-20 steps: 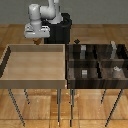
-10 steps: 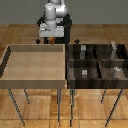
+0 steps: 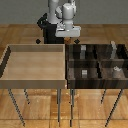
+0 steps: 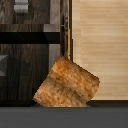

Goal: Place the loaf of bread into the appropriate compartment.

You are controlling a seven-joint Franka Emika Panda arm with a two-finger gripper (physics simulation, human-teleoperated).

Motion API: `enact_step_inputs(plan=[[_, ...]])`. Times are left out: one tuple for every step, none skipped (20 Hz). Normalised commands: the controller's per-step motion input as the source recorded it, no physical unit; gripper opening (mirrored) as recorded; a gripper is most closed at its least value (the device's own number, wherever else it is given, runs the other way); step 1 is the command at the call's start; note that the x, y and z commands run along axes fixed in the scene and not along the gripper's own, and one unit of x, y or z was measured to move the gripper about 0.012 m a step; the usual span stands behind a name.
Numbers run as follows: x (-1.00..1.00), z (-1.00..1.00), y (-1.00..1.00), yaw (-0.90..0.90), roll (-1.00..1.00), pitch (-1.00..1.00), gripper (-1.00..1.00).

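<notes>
Stage: carry, mid-task | gripper (image 3: pixel 70 38) clamped on loaf of bread (image 4: pixel 66 83), raised above the seam between light tray (image 3: pixel 35 80) and divided bin (image 3: pixel 95 62) | left: lower, release into compartment (image 3: pixel 82 53)

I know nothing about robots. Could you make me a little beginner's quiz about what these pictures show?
1. True or false: the loaf of bread already lies inside the dark divided bin.
2. In the wrist view, the loaf sits over: A) the border between the light tan tray and the bin; B) the bare floor; C) a grey block.
3. How many compartments does the bin have?

Key
1. False: it is up at the gripper, apparently held.
2. A.
3. Four.
</notes>
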Motion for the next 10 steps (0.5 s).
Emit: enact_step_inputs(plan=[[0.00,0.00,1.00,0.00,0.00,0.00,-1.00],[0.00,0.00,1.00,0.00,0.00,0.00,-1.00],[0.00,0.00,1.00,0.00,0.00,0.00,-1.00],[0.00,0.00,1.00,0.00,0.00,0.00,-1.00],[0.00,0.00,1.00,0.00,0.00,0.00,-1.00],[0.00,0.00,1.00,0.00,0.00,0.00,-1.00],[0.50,0.00,1.00,0.00,0.00,0.00,-1.00],[0.00,0.00,0.00,0.00,0.00,0.00,-1.00],[1.00,0.00,0.00,0.00,0.00,0.00,-1.00],[1.00,0.00,0.00,0.00,0.00,0.00,-1.00]])
